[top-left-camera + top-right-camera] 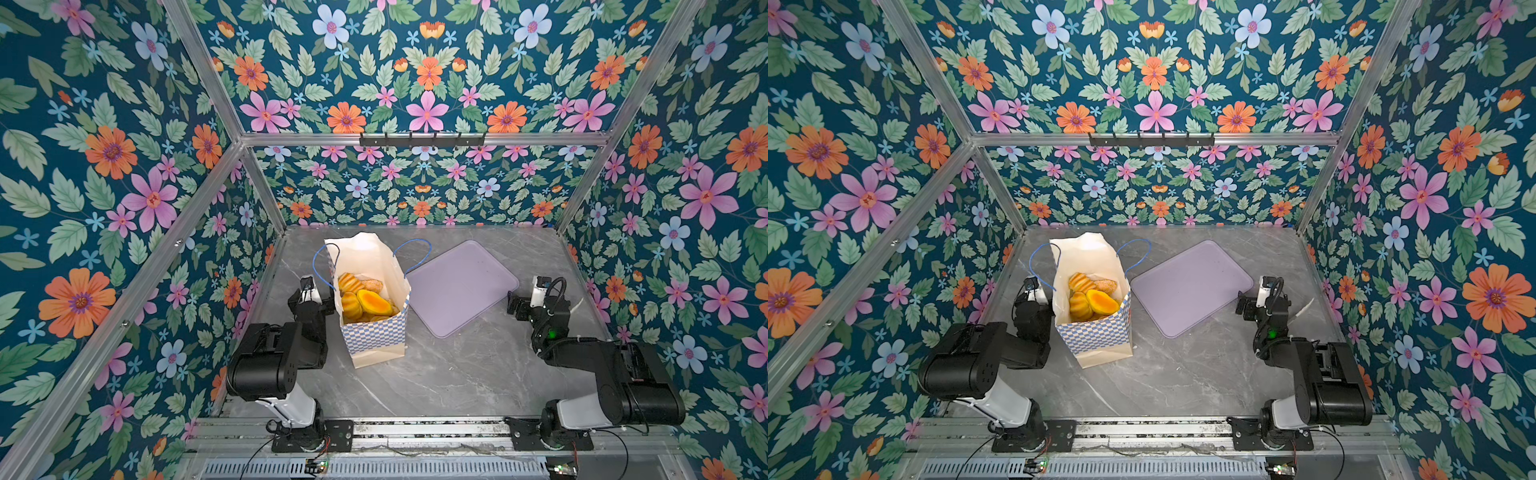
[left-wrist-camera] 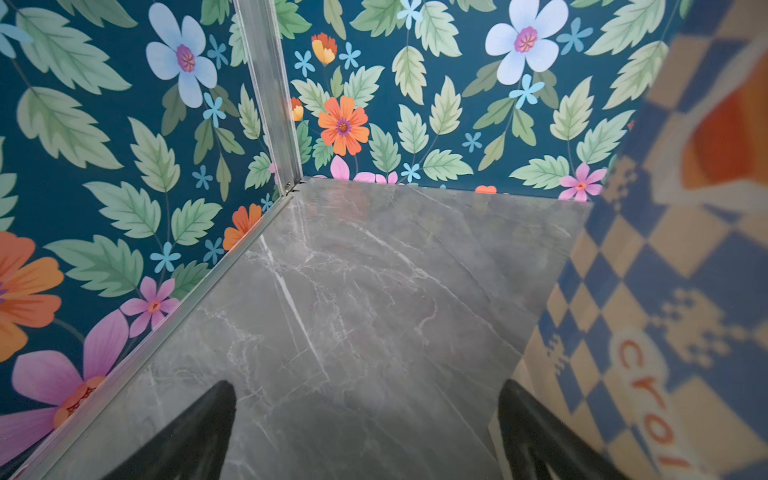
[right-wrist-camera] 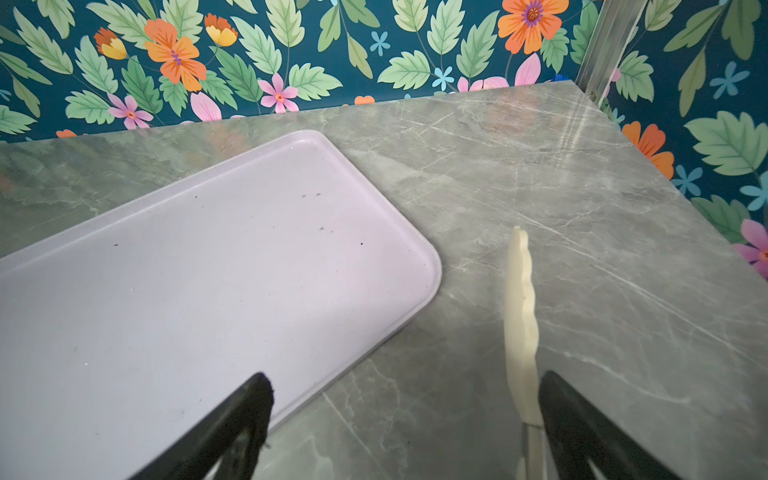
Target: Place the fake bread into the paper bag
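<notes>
Floral wallpaper [image 1: 424, 83] closes in three sides of a grey marble table [image 1: 457, 374]. In both top views the paper bag [image 1: 376, 332] stands upright left of the middle with its mouth gaping. The fake bread [image 1: 365, 301] is piled inside it, golden loaves showing below the rim. I see none on the table or on the lavender tray [image 1: 461, 286] just beside the bag (so I judge the job as good as done). My left arm [image 1: 270, 361] is tucked close against the bag's side, and one blue cord handle [image 1: 314, 262] loops down near its wrist. My right arm [image 1: 623, 374] sits by the tray's right corner, well apart from the bag. In the left wrist view my left gripper [image 2: 365, 386] has its jaws spread wide over bare marble, holding nothing, and the bag's checkered wall rises right next to one finger [image 2: 536, 428]. In the right wrist view my right gripper [image 3: 405, 376] is likewise spread and empty. One of its fingers is above the tray's edge, the other beside a cream wavy-edged strip [image 3: 521, 316] lying on the table. The danger I see is on the left. Any swing toward the bag could shove its thin paper wall and tip it, spilling the loaves. A lift could also catch that cord and drag the bag over. On the right, a careless sweep would merely push the strip or nudge the tray.
</notes>
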`<action>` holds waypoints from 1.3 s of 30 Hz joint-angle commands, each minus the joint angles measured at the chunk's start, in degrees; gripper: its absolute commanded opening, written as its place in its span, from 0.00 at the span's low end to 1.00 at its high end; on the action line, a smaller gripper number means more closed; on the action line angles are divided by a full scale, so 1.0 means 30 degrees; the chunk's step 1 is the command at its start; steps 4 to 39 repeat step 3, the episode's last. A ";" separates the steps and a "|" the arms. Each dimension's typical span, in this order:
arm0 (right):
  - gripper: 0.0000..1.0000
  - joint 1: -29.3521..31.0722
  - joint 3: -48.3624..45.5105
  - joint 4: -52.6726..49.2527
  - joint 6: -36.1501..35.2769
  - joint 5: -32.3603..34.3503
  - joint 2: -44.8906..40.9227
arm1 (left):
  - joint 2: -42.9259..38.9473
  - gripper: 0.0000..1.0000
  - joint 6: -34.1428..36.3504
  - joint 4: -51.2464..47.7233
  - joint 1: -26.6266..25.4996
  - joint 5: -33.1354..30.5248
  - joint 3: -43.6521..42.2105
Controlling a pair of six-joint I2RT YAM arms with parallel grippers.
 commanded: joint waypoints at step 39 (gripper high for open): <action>0.99 0.0004 0.0059 0.0163 -0.0029 0.0083 -0.0030 | -0.0082 1.00 0.0360 -0.0178 0.0012 0.0553 -0.0053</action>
